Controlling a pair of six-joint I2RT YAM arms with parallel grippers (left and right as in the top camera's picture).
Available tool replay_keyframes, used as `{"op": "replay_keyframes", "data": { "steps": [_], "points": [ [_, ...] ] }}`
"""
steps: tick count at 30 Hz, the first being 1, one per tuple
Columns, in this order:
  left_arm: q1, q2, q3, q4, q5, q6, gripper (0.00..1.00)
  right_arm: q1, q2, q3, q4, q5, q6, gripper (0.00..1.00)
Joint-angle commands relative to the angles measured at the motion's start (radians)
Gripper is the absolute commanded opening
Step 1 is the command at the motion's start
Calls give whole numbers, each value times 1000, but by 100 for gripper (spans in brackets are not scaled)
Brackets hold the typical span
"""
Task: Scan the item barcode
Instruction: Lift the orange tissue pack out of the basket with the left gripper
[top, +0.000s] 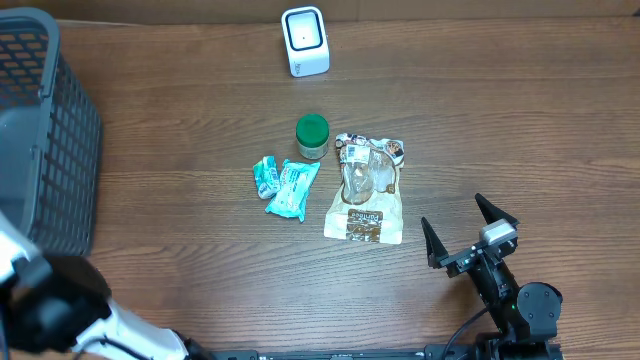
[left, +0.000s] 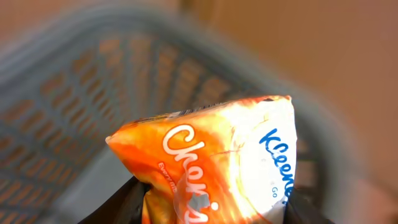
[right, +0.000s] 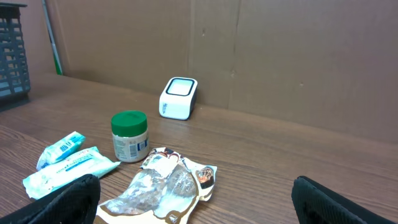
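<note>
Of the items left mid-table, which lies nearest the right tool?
The clear bag with the brown label: it lies furthest right, beside the green-lidded jar and teal packets, both of which sit farther from the right tool.

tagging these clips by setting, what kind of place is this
Probably a mock checkout bench, not a real shop: a small white barcode scanner on a wood-grain table, a grey mesh basket at one side, and plain cardboard walling off the back.
</note>
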Motion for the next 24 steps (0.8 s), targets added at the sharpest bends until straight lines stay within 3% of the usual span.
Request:
{"op": "replay_keyframes", "data": {
  "steps": [1, 6, 14, 24],
  "points": [
    [-29, -114, 18, -10, 208, -48, 42, -1, -12, -12, 6, -5, 7, 100],
    [-106, -215, 18, -110, 280, -41, 47, -1, -12, -12, 6, -5, 7, 100],
    [-360, -220, 14, -369, 261, 98, 47, -1, -12, -12, 6, -5, 7, 100],
    [-671, -26, -55, -592, -41, 149, 48, -1, -12, -12, 6, -5, 7, 100]
  ]
}}
